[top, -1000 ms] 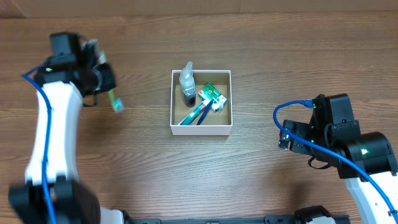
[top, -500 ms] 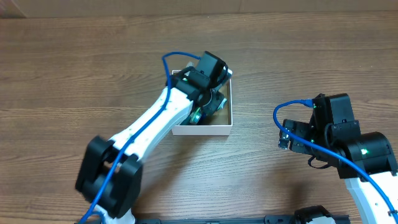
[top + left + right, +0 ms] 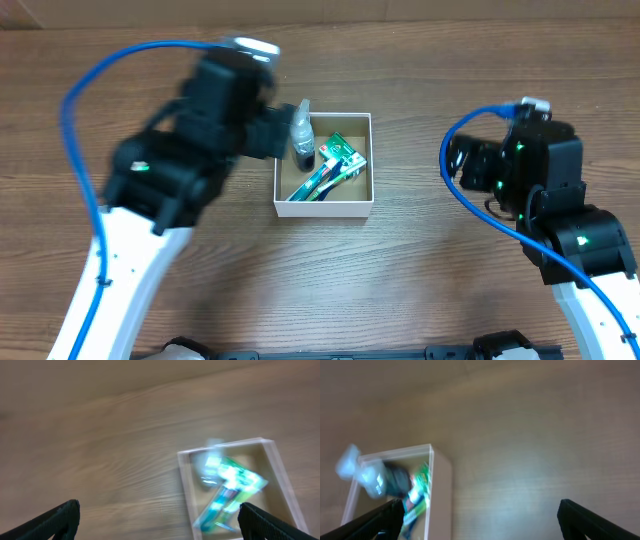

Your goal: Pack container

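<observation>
Left gripper [image 3: 160, 519], fingers spread and empty, has withdrawn, leaving its toothbrush [image 3: 322, 180] inside the container [image 3: 323, 209]; right gripper [image 3: 480, 515] is likewise spread, empty.

No text or label can be read.

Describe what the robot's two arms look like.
Both the left arm and right arm have white lower shells, black upper housings, a looping blue cable and a small green light. The pincer fingers are black.
</observation>
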You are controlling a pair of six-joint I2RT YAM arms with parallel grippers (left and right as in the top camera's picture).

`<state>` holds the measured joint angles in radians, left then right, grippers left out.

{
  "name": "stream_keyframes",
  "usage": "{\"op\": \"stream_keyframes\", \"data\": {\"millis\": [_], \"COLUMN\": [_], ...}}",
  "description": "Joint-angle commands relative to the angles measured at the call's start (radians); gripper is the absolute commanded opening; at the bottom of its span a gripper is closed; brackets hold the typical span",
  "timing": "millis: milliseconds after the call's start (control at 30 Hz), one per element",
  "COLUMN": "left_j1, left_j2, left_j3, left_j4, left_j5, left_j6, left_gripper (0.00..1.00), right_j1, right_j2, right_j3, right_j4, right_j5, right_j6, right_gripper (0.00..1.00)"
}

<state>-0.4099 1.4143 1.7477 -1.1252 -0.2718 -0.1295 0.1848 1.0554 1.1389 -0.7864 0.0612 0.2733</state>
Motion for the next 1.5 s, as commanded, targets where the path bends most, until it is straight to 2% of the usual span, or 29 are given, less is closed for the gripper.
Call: {"op": "stream_keyframes", "data": {"millis": [0,67,200,233,333,433,467,567,700,767,833,1033,1333,1467], "left_j1": [0.231,0.373,0.477,0.483,0.482,0.453,0.430,0.342,0.298,0.298,0.298,0.298,0.298,0.298], "left_j2": [0.025,0.040,0.092,0.103,0.096,0.016,-0.032,-0.256,-0.801,-0.986,-1.099,-1.112,-1.111,-1.111], "left_j3": [-0.012,-0.024,-0.024,-0.024,-0.024,-0.025,-0.040,-0.236,-0.799,-0.972,-1.088,-1.198,-1.202,-1.202], "left_j4": [-0.001,0.019,0.019,0.021,-0.001,-0.027,-0.031,0.034,0.291,0.324,0.317,0.080,0.082,0.082], "left_j5": [0.069,0.139,0.138,0.146,0.163,0.169,0.169,0.159,0.160,0.161,0.169,0.162,0.161,0.161], "left_j6": [-0.089,-0.091,-0.095,-0.094,-0.064,-0.064,-0.047,-0.004,-0.011,-0.031,-0.035,-0.035,-0.035,-0.035], "left_gripper": [1.00,1.00,1.00,1.00,1.00,1.00,1.00,1.00,1.00,1.00,1.00,1.00,1.00,1.00], "right_j1": [0.000,0.000,-0.001,-0.001,-0.001,-0.001,-0.001,-0.001,-0.001,-0.001,-0.001,-0.001,-0.001,0.001], "right_j2": [0.088,0.219,0.309,0.303,0.225,0.055,-0.006,-0.242,-0.653,-0.739,-0.745,-0.745,-0.748,-0.887], "right_j3": [0.008,0.008,0.008,0.009,0.008,-0.024,-0.059,-0.230,-0.497,-0.562,-0.581,-0.581,-0.583,-0.610], "right_j4": [0.106,0.162,0.241,0.221,0.140,0.077,0.072,0.074,0.055,0.055,0.014,-0.155,-0.173,-0.207], "right_j5": [0.016,0.016,0.020,0.020,0.020,0.021,0.027,0.028,0.105,0.118,0.118,0.118,0.118,0.114], "right_j6": [-0.074,-0.105,-0.151,-0.182,-0.144,-0.120,-0.107,-0.063,0.002,0.001,0.001,0.001,0.001,0.001], "right_gripper": [1.00,1.00,1.00,1.00,1.00,1.00,1.00,1.00,1.00,1.00,1.00,1.00,1.00,1.00]}}
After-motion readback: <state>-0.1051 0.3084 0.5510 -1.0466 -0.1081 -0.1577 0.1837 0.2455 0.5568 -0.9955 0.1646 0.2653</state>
